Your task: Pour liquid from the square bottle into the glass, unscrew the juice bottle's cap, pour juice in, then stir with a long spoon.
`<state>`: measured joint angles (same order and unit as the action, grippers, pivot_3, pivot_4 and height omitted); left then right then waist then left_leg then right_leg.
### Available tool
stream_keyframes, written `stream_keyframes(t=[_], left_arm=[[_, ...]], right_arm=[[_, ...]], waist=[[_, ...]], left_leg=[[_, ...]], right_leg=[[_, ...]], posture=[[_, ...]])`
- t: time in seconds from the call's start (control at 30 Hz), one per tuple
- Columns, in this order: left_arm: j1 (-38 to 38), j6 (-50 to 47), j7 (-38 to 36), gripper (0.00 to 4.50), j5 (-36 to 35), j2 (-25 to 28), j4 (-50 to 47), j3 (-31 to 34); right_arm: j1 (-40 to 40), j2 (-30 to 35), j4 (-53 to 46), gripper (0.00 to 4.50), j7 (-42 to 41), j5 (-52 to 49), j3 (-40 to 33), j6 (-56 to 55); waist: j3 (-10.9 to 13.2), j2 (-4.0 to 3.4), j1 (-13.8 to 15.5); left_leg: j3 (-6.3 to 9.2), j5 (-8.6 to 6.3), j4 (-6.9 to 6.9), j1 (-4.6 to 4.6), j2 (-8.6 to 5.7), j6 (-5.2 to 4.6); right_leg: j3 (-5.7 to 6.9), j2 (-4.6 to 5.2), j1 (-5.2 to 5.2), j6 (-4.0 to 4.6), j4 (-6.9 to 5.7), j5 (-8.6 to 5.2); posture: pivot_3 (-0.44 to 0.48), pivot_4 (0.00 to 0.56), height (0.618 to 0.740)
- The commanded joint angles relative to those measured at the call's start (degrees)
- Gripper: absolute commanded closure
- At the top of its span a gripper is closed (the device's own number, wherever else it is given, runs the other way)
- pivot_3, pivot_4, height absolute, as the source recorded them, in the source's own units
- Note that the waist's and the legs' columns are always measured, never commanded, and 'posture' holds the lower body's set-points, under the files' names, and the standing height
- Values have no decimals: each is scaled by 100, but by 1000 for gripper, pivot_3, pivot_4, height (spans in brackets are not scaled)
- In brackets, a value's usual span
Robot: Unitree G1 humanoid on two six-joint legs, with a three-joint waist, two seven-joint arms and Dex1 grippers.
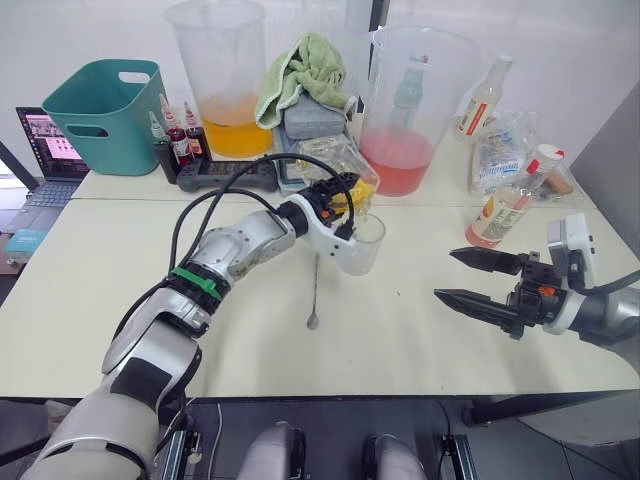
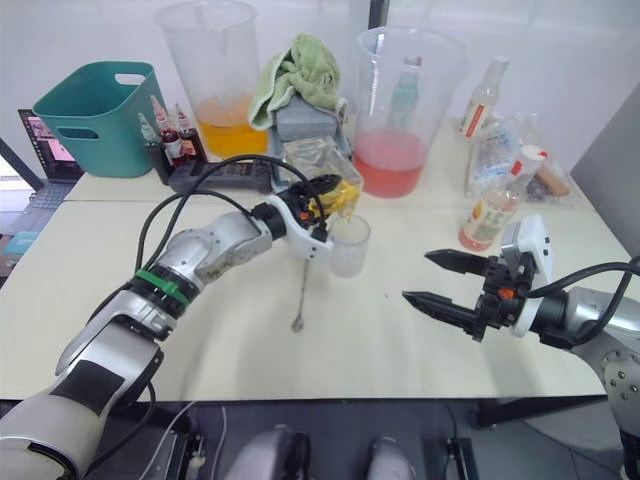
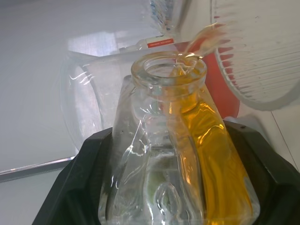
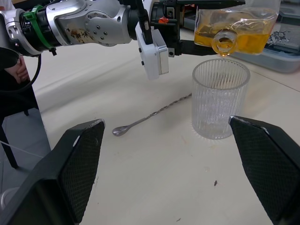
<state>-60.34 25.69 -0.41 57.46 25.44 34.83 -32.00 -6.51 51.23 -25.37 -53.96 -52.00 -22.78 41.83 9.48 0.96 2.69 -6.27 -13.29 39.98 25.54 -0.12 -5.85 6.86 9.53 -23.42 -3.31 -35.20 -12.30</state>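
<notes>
Two black fingers of the left gripper point(image 1: 343, 205) are clamped around the body of the square bottle point(image 4: 234, 30), which lies tipped nearly level above the table point(image 1: 100, 290); its long axis runs roughly horizontal, mouth directed down and over the rim of the ribbed glass point(image 4: 219, 98), and a thin amber stream leaves the lip in the left wrist view; the amber liquid has pooled along the lower side of the bottle, and the glass looks nearly empty, so I judge the first pour to be only starting. The bottle is clear, hard and smooth, likely slippery when wet, and its flat sides give the pads a sure seat across the middle of the body; its weight should ease as it drains, so a slow tilt is wise; the glass is light and brittle and could be knocked over by the neck.

The long spoon point(image 4: 152, 115) lies flat on the table just beside the glass, bowl toward the near edge, handle running up toward the base of the glass; it is thin and stiff, best pinched along the handle.

The right gripper point(image 1: 478, 279) hovers well apart to the right of the glass, fingers spread wide and holding nothing; the juice bottle point(image 1: 513, 198), capped and upright, stands beyond it.
</notes>
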Motion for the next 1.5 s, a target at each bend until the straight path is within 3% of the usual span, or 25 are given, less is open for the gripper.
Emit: stream_keyframes(t=[0.03, 1.13, 1.27, 1.5], left_arm=[[-399, -34, 356, 1713, 24, 44, -224, 140], [-411, -98, 511, 1713, 320, 102, -351, 92], [-363, -34, 400, 1713, 112, 71, -381, 179], [-173, -201, -149, 1713, -876, -106, -301, 584]], right_arm=[[-35, 89, -112, 0, -29, -65, -117, -26], [-49, 70, 87, 0, -274, 87, -66, -157], [-81, 60, 126, 0, -335, 128, -53, -158], [-192, 63, 211, 0, -425, 188, 34, -170]], waist=[[0, 0, -1], [0, 0, -2], [0, 0, -1], [0, 0, -20]], left_leg=[[0, 0, 0, 0, 0, 0], [0, 0, 8, 1, 0, 0], [0, 0, 9, 1, 0, 0], [0, -1, 17, 3, 2, -2]], right_leg=[[0, 0, 0, 0, 0, 0], [0, 0, -2, 0, -10, 0], [-1, 0, -2, 0, -12, 0], [-1, 2, -6, 0, -17, 0]], posture=[[0, 150, 739], [0, 150, 739], [0, 150, 739], [0, 150, 739]])
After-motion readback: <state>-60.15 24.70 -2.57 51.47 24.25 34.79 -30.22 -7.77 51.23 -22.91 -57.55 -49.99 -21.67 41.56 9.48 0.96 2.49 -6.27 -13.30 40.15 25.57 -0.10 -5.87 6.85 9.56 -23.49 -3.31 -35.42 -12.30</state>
